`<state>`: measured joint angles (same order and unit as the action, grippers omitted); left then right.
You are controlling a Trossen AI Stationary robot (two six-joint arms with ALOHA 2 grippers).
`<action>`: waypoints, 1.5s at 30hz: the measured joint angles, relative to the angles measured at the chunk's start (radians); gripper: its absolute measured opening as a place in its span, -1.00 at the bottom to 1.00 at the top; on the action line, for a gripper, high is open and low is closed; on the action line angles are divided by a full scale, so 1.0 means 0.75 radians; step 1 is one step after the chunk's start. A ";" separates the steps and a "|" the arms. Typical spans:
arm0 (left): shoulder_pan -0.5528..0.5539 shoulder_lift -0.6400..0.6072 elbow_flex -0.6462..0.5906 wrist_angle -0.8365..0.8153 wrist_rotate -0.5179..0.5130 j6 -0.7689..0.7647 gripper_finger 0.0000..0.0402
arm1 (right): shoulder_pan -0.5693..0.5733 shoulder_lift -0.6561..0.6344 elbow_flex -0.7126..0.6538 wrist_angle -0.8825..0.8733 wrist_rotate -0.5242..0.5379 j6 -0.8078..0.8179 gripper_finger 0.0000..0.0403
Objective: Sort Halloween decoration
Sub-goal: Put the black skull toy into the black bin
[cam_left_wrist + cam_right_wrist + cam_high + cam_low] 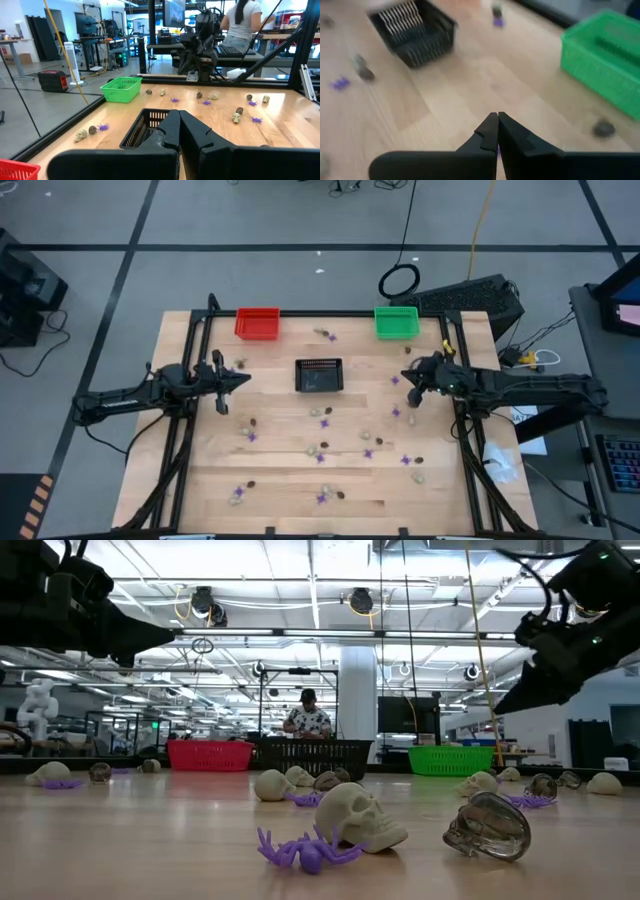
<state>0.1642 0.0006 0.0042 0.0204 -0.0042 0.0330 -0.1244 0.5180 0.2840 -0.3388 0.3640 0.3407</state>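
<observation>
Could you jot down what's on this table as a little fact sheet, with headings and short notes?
Surface: wooden table
Baskets: red basket and green basket at the far edge, black basket mid-table
Trinkets: purple spiders, pale skulls, dark skulls, scattered loose
Left pincer: shut, empty, beside the black basket
Right pincer: shut, above the table

Overhead and table-level cameras share the black basket (319, 376)

Closed fingers (490, 131) above bare wood, black basket (415, 37) and green basket (602, 60) beyond.
</observation>
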 joint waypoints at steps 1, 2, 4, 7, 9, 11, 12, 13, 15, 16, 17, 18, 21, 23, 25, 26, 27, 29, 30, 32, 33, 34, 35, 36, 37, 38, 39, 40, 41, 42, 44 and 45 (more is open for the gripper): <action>0.000 0.000 0.000 0.000 0.000 0.000 -0.97 | -0.009 0.025 0.016 -0.031 -0.005 0.009 -1.00; 0.000 0.000 0.000 0.000 0.000 0.000 -0.97 | -0.020 0.048 0.033 -0.061 -0.026 0.016 -1.00; 0.000 0.000 0.000 0.000 0.000 0.000 -0.97 | -0.047 0.093 0.057 -0.096 -0.089 0.018 -1.00; 0.000 0.000 0.000 0.000 0.000 0.000 -0.97 | -0.087 0.158 0.058 -0.098 -0.161 0.020 -1.00; 0.000 0.000 0.000 0.000 0.000 0.000 -0.97 | -0.110 0.200 0.058 -0.100 -0.173 0.030 -1.00; 0.000 0.000 0.000 0.000 0.000 0.000 -0.97 | -0.126 0.238 0.058 -0.094 -0.175 0.033 -0.99; 0.000 0.000 0.000 0.000 0.000 0.000 -0.97 | -0.131 0.252 0.058 -0.093 -0.176 0.033 -0.98; 0.000 0.000 0.000 0.000 0.000 0.000 -0.97 | -0.134 0.264 0.058 -0.091 -0.176 0.037 -0.96; 0.000 0.000 0.000 0.000 0.000 0.000 -0.97 | -0.140 0.279 0.059 -0.083 -0.177 0.056 -0.89; 0.000 0.000 0.000 0.000 0.000 0.000 -0.97 | -0.141 0.283 0.059 -0.085 -0.177 0.067 -0.85; 0.000 0.000 0.000 0.000 0.000 0.000 -0.97 | -0.141 0.286 0.059 -0.087 -0.177 0.081 -0.81; 0.000 0.000 0.000 0.000 0.000 0.000 -0.97 | -0.141 0.288 0.059 -0.085 -0.177 0.099 -0.76; 0.000 0.000 0.000 0.000 0.000 0.000 -0.97 | -0.141 0.299 0.060 -0.083 -0.179 0.176 -0.61; 0.000 0.000 0.000 0.000 0.000 0.000 -0.97 | -0.141 0.314 0.061 -0.083 -0.197 0.227 -0.52; 0.000 0.000 0.000 0.000 0.000 0.000 -0.97 | -0.141 0.330 0.063 -0.086 -0.211 0.268 -0.44; 0.000 0.000 0.000 0.000 0.000 0.000 -0.97 | -0.141 0.341 0.073 -0.093 -0.210 0.287 -0.40; 0.000 0.000 0.000 0.000 0.000 0.000 -0.97 | -0.142 0.353 0.089 -0.096 -0.202 0.297 -0.37; 0.000 0.000 0.000 0.000 0.000 0.000 -0.97 | -0.158 0.382 0.141 -0.110 -0.165 0.298 -0.31; 0.000 0.000 0.000 0.000 0.000 0.000 -0.97 | -0.174 0.403 0.179 -0.133 -0.142 0.298 -0.29; 0.000 0.000 0.000 0.000 0.000 0.000 -0.97 | -0.223 0.455 0.264 -0.230 -0.085 0.334 -0.27; 0.000 0.000 0.000 0.000 0.000 0.000 -0.97 | -0.260 0.488 0.309 -0.296 -0.059 0.365 -0.26; 0.000 0.000 0.000 0.000 0.000 0.000 -0.97 | -0.302 0.522 0.351 -0.351 -0.038 0.384 -0.26; 0.000 0.000 0.000 0.000 0.000 0.000 -0.97 | -0.344 0.556 0.389 -0.398 -0.032 0.389 -0.26; 0.000 0.000 0.000 0.000 0.000 0.000 -0.97 | -0.388 0.591 0.421 -0.425 -0.036 0.387 -0.26; 0.000 0.000 0.000 -0.001 0.000 0.000 -0.97 | -0.428 0.625 0.453 -0.444 -0.050 0.366 -0.26; 0.000 0.000 0.000 0.000 0.000 0.000 -0.97 | -0.467 0.660 0.480 -0.443 -0.087 0.337 -0.26; 0.000 0.000 0.000 0.000 0.000 0.000 -0.97 | -0.502 0.691 0.506 -0.441 -0.130 0.306 -0.26; 0.000 0.000 0.000 0.000 0.000 0.000 -0.97 | -0.533 0.723 0.527 -0.439 -0.176 0.285 -0.26; 0.000 0.000 0.000 0.000 0.000 0.001 -0.97 | -0.560 0.754 0.548 -0.442 -0.209 0.267 -0.26; 0.000 0.000 0.000 0.000 0.000 0.000 -0.97 | -0.583 0.784 0.564 -0.442 -0.240 0.255 -0.26; 0.000 0.000 0.000 0.000 0.000 0.000 -0.97 | -0.618 0.839 0.591 -0.458 -0.294 0.225 -0.26; 0.000 0.000 0.000 0.000 0.000 0.000 -0.97 | -0.632 0.862 0.604 -0.478 -0.313 0.213 -0.26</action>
<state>0.1642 0.0006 0.0040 0.0200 -0.0040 0.0330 -0.5981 1.1646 0.7370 -0.6974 0.1292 0.5004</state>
